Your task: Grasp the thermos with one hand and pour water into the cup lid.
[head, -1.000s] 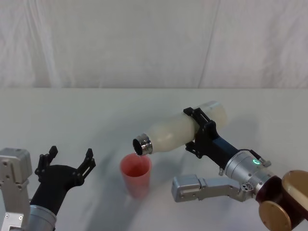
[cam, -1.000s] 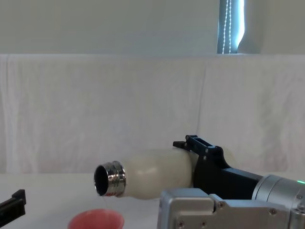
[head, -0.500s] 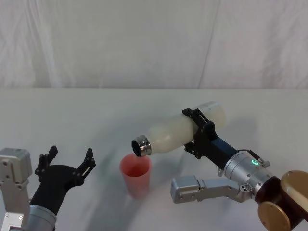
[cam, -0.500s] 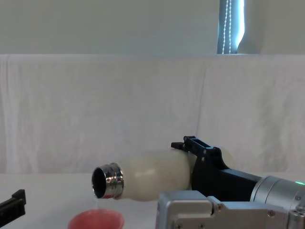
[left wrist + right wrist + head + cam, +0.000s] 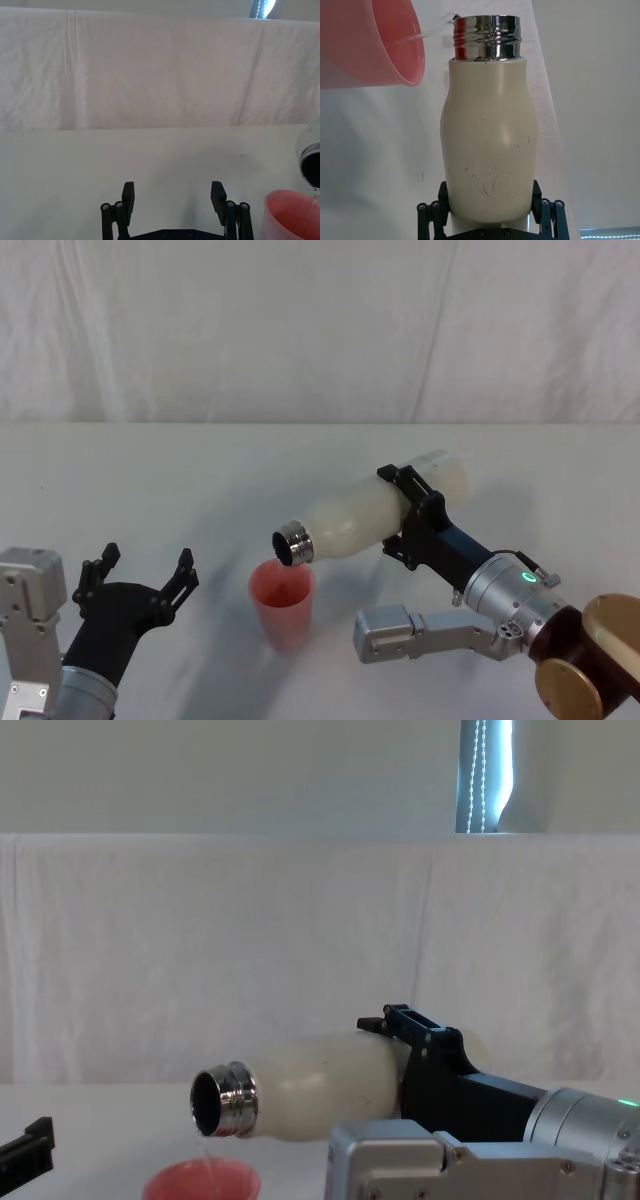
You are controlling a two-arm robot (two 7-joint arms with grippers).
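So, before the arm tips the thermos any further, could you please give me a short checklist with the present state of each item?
1. Grip: the right gripper is shut on the thermos near its base end, jaws on both sides: ok.
2. Mouth over target: the steel neck sits above the rim of the cup lid: ok.
3. Flow: a thin stream of water falls from the neck into the cup lid: ok.
4. Cup lid upright on the table: ok.
5. Fill level in the cup lid: cannot tell.
6. Left gripper open, parked to the cup lid's left, apart from it: ok.
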